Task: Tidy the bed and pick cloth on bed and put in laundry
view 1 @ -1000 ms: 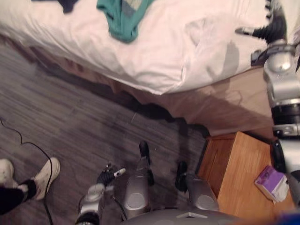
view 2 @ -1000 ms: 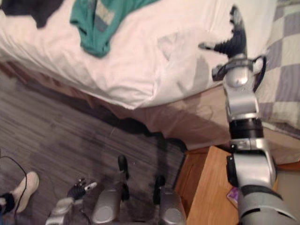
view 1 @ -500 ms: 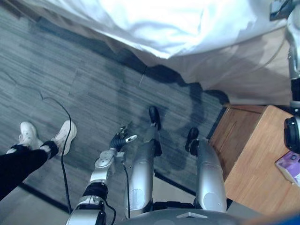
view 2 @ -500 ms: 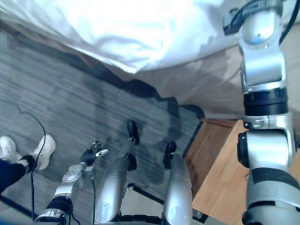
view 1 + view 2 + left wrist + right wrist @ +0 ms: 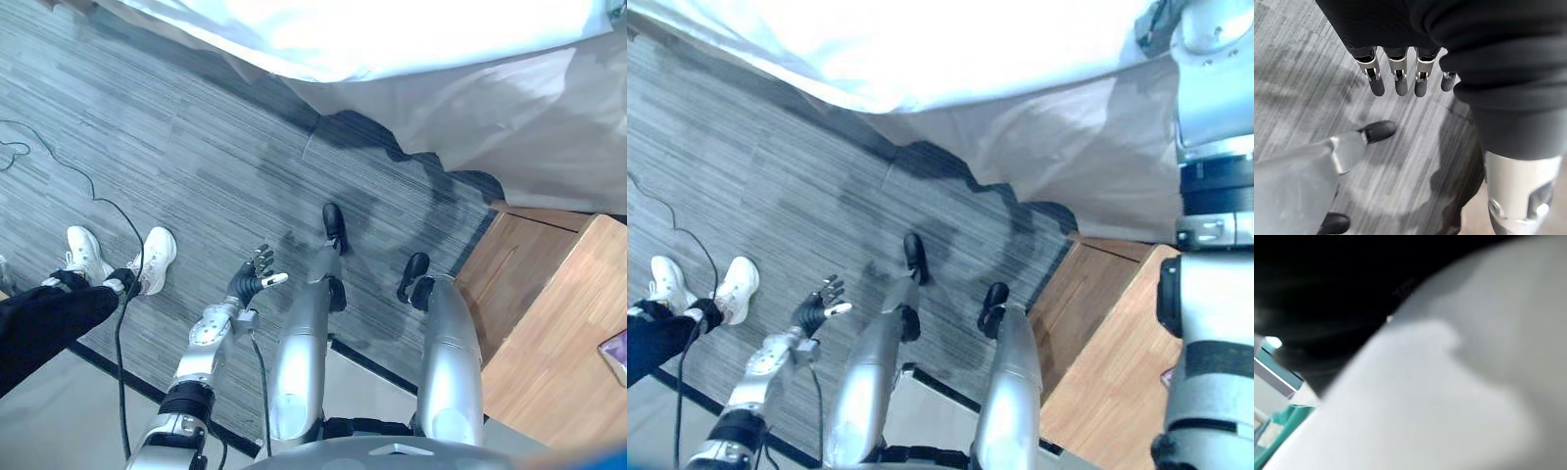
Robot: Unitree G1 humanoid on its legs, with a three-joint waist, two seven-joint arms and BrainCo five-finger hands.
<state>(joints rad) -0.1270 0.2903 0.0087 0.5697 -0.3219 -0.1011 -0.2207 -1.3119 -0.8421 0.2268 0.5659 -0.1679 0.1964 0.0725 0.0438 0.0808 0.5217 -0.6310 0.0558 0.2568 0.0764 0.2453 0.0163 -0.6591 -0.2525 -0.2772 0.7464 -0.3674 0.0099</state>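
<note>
The bed's white sheet (image 5: 392, 34) runs along the top of the eye views, with its pale skirt (image 5: 509, 127) hanging to the floor. My left hand (image 5: 253, 284) hangs low over the grey floor, fingers (image 5: 1396, 81) straight and empty. My right arm (image 5: 1215, 196) rises past the top edge at the right. Its wrist view is close over white sheet (image 5: 1440, 396), with a strip of teal cloth (image 5: 1273, 431) at one corner and a dark blur across the rest. That hand's state cannot be made out.
A wooden nightstand (image 5: 549, 323) stands at my right by the bed, with a purple packet (image 5: 617, 354) on its far edge. A person's legs and white shoes (image 5: 155, 259) are on the floor at my left, beside a thin cable (image 5: 59, 162).
The camera has tilted down, so the bed has slid to the top and the teal cloth has left the eye views. My right arm now reaches beyond the top edge.
</note>
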